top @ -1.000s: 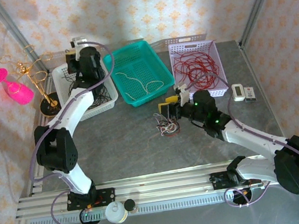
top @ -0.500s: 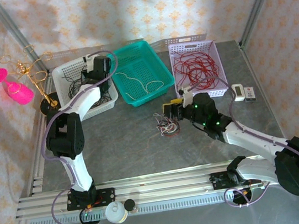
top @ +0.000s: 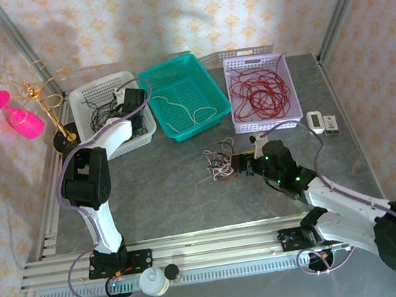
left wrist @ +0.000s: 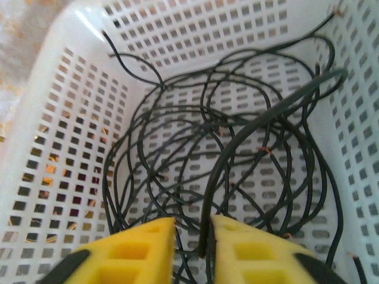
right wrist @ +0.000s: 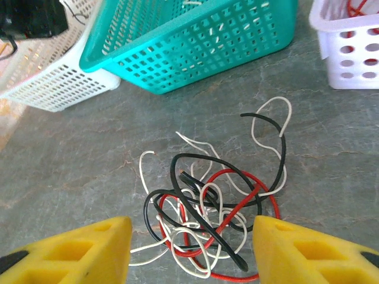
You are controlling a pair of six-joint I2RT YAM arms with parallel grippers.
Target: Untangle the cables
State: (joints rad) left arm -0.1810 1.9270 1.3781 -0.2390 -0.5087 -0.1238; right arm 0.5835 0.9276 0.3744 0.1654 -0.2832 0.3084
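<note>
Pulled back, the right claw (right wrist: 190,228) stands half open, the knotted cables (right wrist: 204,210) on the counter (right wrist: 77,165) just ahead of its jaws; the left claw (left wrist: 193,223), barely parted, is well apart in the white basket (left wrist: 56,124).

Top view: bright, even light; soft grey shadows on wallpapered wall (top: 94,37); mild sheen on tabletop (top: 168,200); pink glass (top: 26,124) oversaturated, glowing. Left wrist view: soft focus, white basket (left wrist: 65,71) rim washed out at top, left end effector (left wrist: 192,228) blurred at bottom edge. Right wrist view: sharper; cables (right wrist: 207,213) cast faint shadows; right end effector (right wrist: 191,231) slightly blurred.
</note>
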